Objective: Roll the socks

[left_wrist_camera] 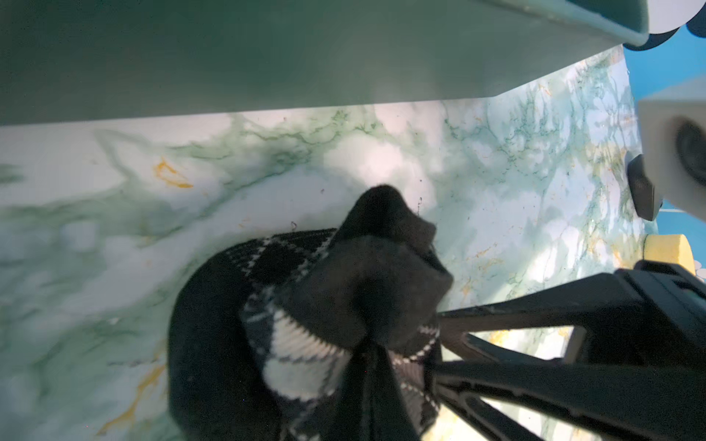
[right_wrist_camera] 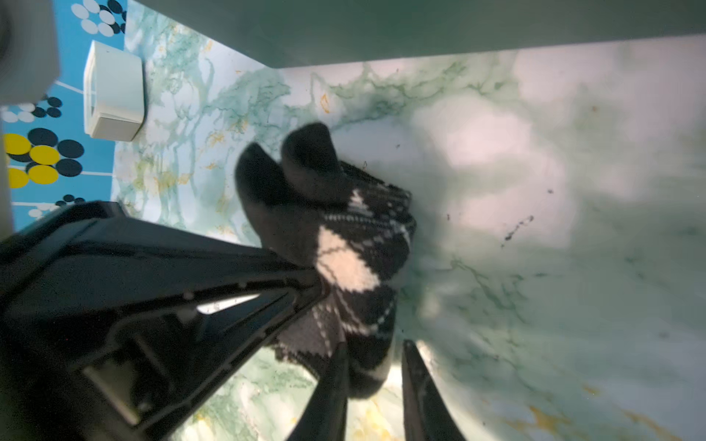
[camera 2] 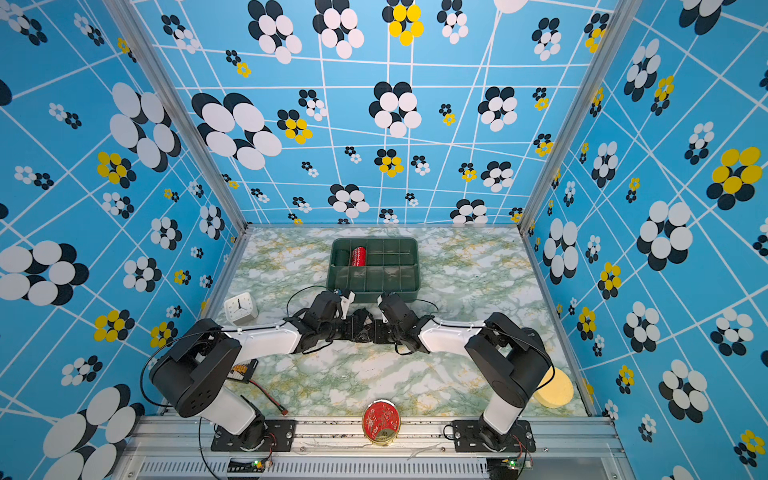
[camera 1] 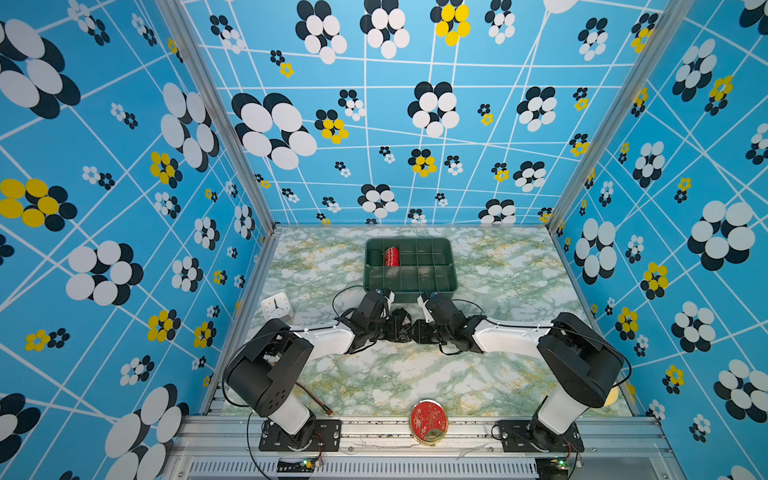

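Observation:
The socks [left_wrist_camera: 305, 324] are a bunched black bundle with grey and white argyle diamonds, lying on the marble tabletop just in front of the green tray. In both top views they sit between the two wrists [camera 1: 400, 316] [camera 2: 362, 318]. My left gripper [left_wrist_camera: 372, 366] is shut on the bundle, its fingertips buried in the fabric. In the right wrist view the left gripper [right_wrist_camera: 305, 282] reaches the socks [right_wrist_camera: 355, 244] from the side. My right gripper [right_wrist_camera: 376, 366] is open. The lower end of the bundle sits in its gap, against one of the fingers [right_wrist_camera: 332, 389].
The green divided tray [camera 1: 409, 293] stands right behind the grippers. It holds a red roll [camera 1: 391, 255] and a dark green roll [camera 1: 375, 257]. A white clock [camera 1: 276, 306] is at the left, a red round tin [camera 1: 429, 420] at the front edge, and a yellow sponge [camera 2: 555, 392] at the front right.

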Tool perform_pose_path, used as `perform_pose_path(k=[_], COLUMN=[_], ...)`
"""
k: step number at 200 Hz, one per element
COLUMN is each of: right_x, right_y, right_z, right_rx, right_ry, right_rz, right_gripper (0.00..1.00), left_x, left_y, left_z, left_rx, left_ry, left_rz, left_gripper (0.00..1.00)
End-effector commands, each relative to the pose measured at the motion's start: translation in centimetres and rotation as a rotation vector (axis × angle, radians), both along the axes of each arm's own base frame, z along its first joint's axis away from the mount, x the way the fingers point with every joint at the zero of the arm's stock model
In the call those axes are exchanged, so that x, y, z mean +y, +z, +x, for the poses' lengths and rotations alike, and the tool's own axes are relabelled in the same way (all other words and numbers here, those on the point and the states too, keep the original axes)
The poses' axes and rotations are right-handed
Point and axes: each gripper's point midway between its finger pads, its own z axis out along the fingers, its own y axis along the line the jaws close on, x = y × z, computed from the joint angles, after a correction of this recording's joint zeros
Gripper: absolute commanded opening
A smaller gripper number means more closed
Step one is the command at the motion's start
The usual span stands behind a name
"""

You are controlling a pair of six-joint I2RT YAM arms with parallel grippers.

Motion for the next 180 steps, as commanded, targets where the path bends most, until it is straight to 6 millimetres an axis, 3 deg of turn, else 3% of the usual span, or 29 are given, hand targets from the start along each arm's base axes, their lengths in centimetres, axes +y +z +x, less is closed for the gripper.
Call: perform_pose_path(k=[1,95,180], right_x=[-0.4,1.4,1.2], right_y=[0.7,1.8,-0.4], right_z=[-0.6,0.4,1.4], right_rx=[0.029,0.07,0.083], right_ry=[-0.005,-0.023,-0.065], right_rz=[0.069,0.38,0.34], right_gripper=[0.29,0.31,0.32], left_x=[4.6,4.5,5.4], left_y=[-5.4,-7.0,-8.3], left_z=[-3.0,-3.6,-4.0], left_rx=[0.143,0.172,0.22], left_ry=[0.049,0.043,0.076], left_rz=[0.178,0.049,-0.021], left_gripper=[0.0,0.0,0.0])
